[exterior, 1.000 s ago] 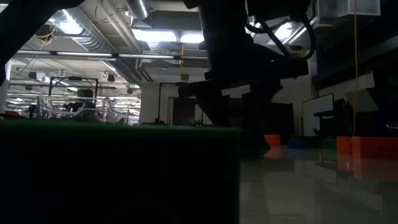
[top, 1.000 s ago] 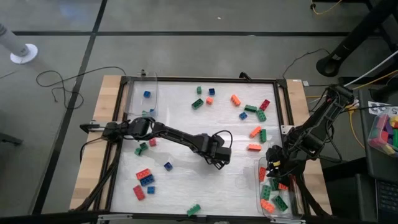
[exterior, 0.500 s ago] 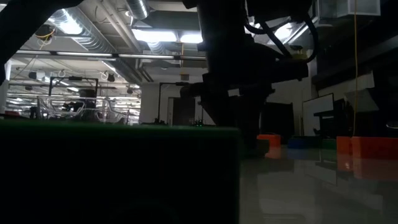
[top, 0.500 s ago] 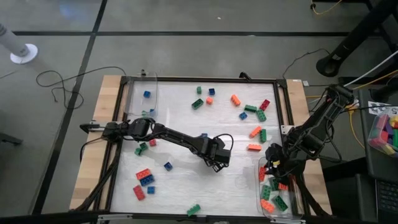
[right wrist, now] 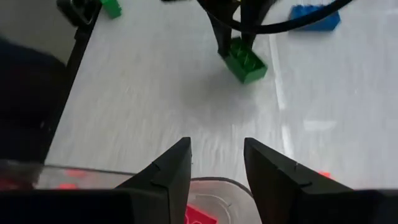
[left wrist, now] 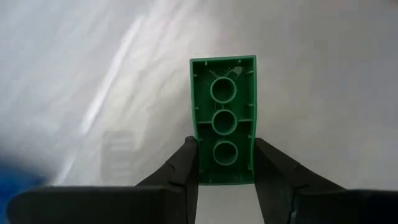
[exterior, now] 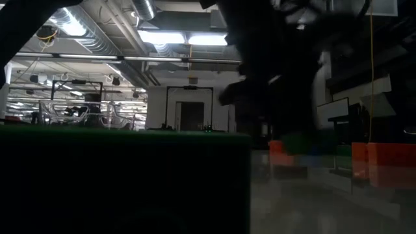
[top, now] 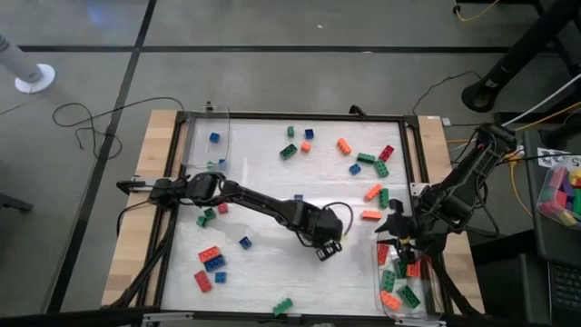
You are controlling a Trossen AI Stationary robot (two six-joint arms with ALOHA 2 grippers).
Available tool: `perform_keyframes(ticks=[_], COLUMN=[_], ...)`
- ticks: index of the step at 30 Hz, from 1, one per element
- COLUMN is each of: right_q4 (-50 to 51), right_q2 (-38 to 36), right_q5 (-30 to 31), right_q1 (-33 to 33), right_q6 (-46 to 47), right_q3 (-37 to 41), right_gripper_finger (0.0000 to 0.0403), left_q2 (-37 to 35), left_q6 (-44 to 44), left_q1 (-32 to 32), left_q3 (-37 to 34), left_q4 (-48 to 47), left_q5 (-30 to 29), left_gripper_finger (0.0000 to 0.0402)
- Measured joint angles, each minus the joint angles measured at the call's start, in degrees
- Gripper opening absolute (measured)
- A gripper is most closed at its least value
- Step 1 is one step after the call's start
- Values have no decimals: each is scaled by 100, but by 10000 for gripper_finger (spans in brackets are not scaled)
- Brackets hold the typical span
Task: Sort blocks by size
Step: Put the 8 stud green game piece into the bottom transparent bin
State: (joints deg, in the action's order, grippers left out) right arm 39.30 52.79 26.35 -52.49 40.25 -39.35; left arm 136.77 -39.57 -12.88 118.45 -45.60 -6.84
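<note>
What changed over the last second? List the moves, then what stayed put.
The left gripper shifted slightly toward the right-hand bin and closed its fingers on a long green block, now lifted off the table. The right gripper stayed open over the bin's edge. The loose blocks did not move.

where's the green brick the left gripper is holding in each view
High view: hidden under the left gripper, mid table.
Low view: dim green patch right of centre, at the bottom of the dark gripper.
Left wrist view: green brick centre, underside up, between the fingers.
Right wrist view: upper middle, off the table.
Shared landmark: the left gripper holding it.
</note>
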Motion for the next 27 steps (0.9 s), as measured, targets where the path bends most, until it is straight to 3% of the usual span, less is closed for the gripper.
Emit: perform_keyframes(ticks=[7, 14, 27], right_q4=[-486, -1171, -2305], right_q2=[112, 538, 1331], right_q5=[-188, -193, -335], right_q1=[0, -2, 0], right_q6=[-1605, -3237, -4075], right_q3=[0, 0, 0], right_gripper_finger=[147, 147, 147], left_q2=[-38, -66, -68], left_q6=[843, 1021, 982], left_q1=[26, 65, 54], left_q3=[0, 0, 0], left_q4=[1224, 2226, 2967], left_q5=[1084, 2242, 2509], left_gripper_finger=[104, 109, 111])
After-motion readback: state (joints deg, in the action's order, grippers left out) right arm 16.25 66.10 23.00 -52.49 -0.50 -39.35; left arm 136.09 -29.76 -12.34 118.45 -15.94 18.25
